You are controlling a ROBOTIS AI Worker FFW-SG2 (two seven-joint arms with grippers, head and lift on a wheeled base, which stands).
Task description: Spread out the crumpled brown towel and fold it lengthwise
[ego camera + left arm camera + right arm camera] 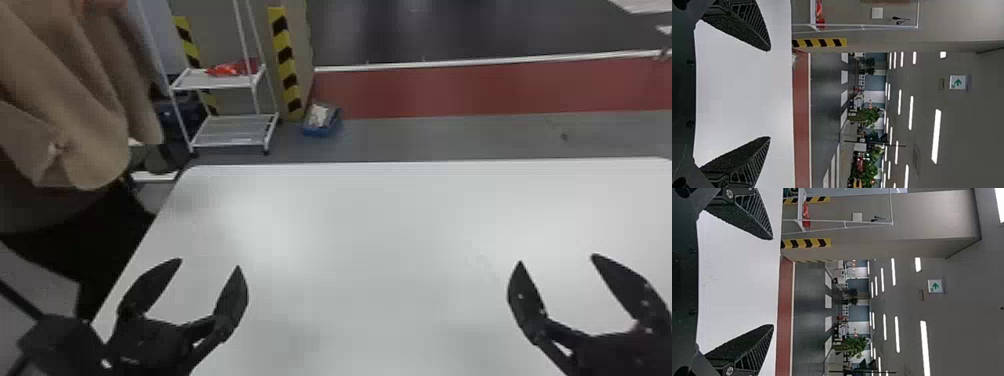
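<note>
The brown towel (pixel 85 95) hangs in loose folds at the upper left of the head view, off the table's left side, with a person's hand at its top. My left gripper (pixel 209 262) stands open over the left part of the white table, nothing between its fingers; the left wrist view has this gripper (pixel 770 94) with its fingers wide apart. Over the table's right part my right gripper (pixel 556 257) is open too, and in the right wrist view the same gripper (pixel 773 282) holds nothing. Both are well apart from the towel.
A white table (pixel 380 225) with rounded far corners spreads beneath both grippers. Beyond its far left corner stand a white wire rack (pixel 235 131) with a red item on its shelf and a blue bin (pixel 322 131) on the floor.
</note>
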